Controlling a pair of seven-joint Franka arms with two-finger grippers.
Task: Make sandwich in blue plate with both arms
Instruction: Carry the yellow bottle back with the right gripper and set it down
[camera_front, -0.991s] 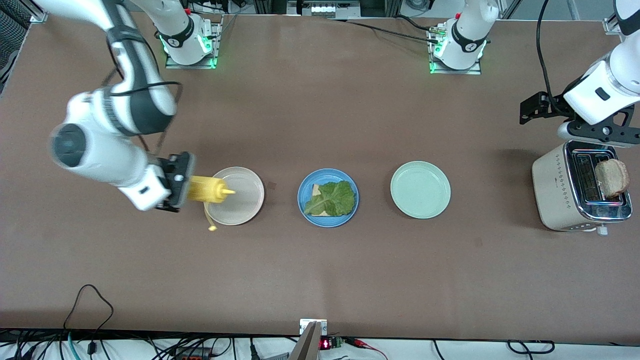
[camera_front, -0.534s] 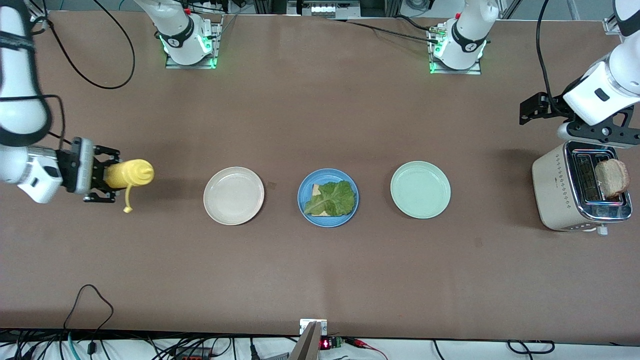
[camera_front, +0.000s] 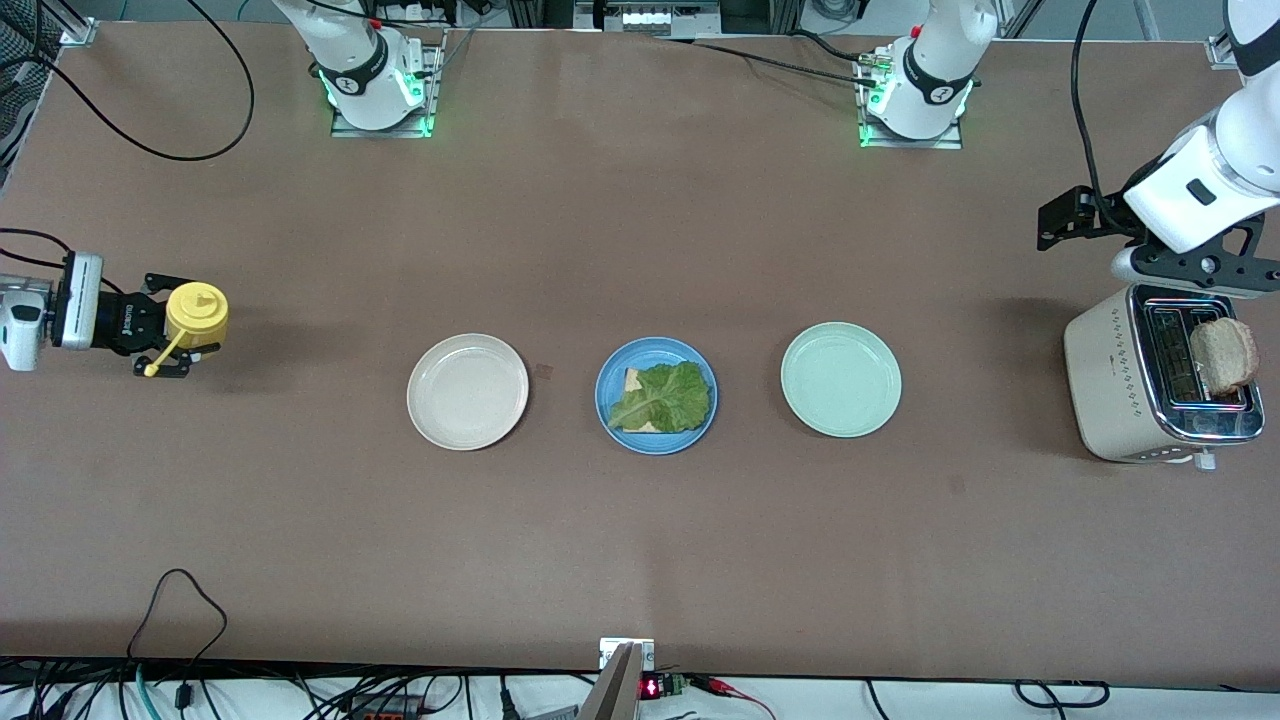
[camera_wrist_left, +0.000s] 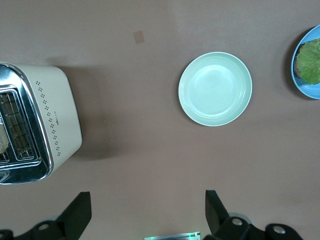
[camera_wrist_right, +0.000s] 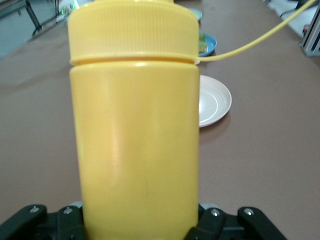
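Brown table (camera_front: 640, 560) surface fills the front view, with 3 plates set in a row across its middle. At the centre of the frame lies the blue plate (camera_front: 656, 395), on which 1 slice of toast (camera_front: 631, 379) is covered by a green lettuce leaf (camera_front: 663, 398); no top slice is seen on it. A beige plate (camera_front: 467, 391) is placed beside it toward the right arm's end, and a mint-green plate (camera_front: 841, 379) toward the left arm's end.

At the left edge of the frame the right gripper (camera_front: 172, 331) is seen with its fingers closed around a yellow squeeze bottle (camera_front: 196, 314), held upright over the table near that end; the bottle's body (camera_wrist_right: 135, 145) fills the right wrist view. The blue plate is well apart from this gripper, with the beige plate between them.

At the upper right of the frame the left gripper (camera_front: 1062, 217) is held over the table beside a cream toaster (camera_front: 1110, 385), from which a second slice of bread (camera_front: 1224, 356) protrudes. Its fingers (camera_wrist_left: 77, 215) are spread wide and nothing is held. In the left wrist view the mint-green plate (camera_wrist_left: 215, 89) lies between the toaster (camera_wrist_left: 60, 120) and the blue plate (camera_wrist_left: 300, 80), so the blue plate is well apart from this gripper too.
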